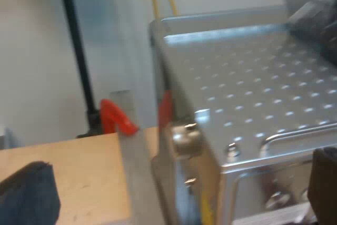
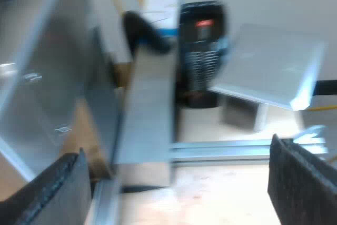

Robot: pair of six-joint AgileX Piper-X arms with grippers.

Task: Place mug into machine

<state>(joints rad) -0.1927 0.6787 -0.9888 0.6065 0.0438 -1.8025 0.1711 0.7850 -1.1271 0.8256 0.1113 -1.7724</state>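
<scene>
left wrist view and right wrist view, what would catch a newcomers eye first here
In the left wrist view, the espresso machine stands out with its shiny, dotted metal top. Close by its side, a bright red piece sits at the edge of the wooden table. In the right wrist view, a black device with a red patch stands beyond the right gripper, whose fingers are wide apart.

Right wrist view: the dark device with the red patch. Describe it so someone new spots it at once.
Find the big grey metal plate raised over the pale tabletop. Next to it stands a dark upright device, with a white box with a blue band behind it. Nothing else around it carries a red patch near the top with a pale grid below.
</scene>
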